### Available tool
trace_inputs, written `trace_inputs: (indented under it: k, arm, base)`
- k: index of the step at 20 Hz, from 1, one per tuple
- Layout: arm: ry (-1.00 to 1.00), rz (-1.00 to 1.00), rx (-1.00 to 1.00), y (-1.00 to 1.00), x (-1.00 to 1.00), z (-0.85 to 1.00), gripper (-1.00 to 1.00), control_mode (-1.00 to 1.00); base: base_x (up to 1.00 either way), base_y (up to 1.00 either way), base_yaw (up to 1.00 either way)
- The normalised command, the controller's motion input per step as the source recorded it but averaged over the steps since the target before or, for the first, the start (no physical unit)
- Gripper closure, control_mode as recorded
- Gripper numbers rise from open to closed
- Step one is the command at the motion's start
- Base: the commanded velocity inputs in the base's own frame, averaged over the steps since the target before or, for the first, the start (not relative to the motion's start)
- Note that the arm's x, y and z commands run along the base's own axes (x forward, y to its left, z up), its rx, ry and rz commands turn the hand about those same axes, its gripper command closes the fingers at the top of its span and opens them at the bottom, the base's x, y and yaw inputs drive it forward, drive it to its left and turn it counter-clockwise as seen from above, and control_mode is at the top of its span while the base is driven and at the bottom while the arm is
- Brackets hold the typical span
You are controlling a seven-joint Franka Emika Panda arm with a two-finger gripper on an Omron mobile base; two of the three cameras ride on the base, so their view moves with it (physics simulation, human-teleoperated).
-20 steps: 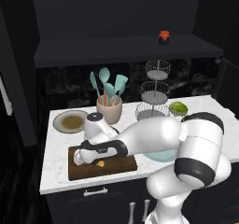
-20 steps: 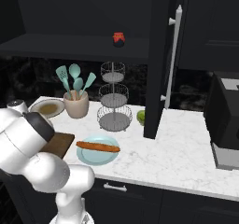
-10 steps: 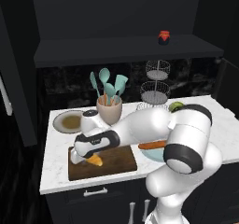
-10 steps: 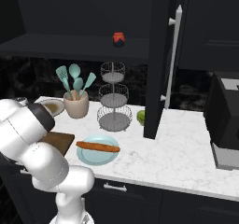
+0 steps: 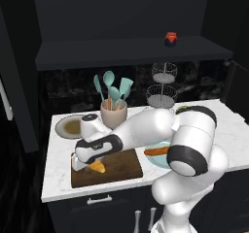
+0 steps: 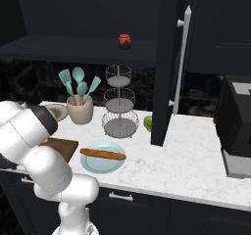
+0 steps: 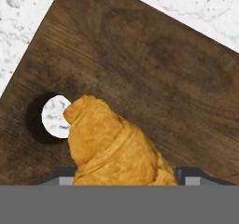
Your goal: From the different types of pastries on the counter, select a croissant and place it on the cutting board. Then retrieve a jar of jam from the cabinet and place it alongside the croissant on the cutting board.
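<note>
Croissant is held clamped in the gripper, low over the cutting board near its hole. Judged light, flaky, easily crushed; best gripped gently across the thick middle.

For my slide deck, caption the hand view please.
Gripper holds the croissant low over the cutting board, beside its hole.
</note>
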Motion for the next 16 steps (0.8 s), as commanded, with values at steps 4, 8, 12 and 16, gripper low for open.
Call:
trace_inputs:
  k: [4, 8, 12, 16]
  arm:
    - [0.0, -0.02, 0.0, -0.03, -0.24, 0.14, -1.0, -1.0]
    - [0.0, -0.06, 0.0, -0.16, -0.15, 0.32, -1.0, -1.0]
    - [-0.04, -0.06, 0.0, -0.34, -0.19, 0.5, -1.0, -1.0]
    - [-0.17, -0.1, 0.0, -0.56, -0.52, 0.48, -1.0, -1.0]
  base:
    - [0.0, 0.0, 0.0]
    - [0.0, 0.0, 0.0]
    - [0.0, 0.0, 0.0]
    - [0.0, 0.0, 0.0]
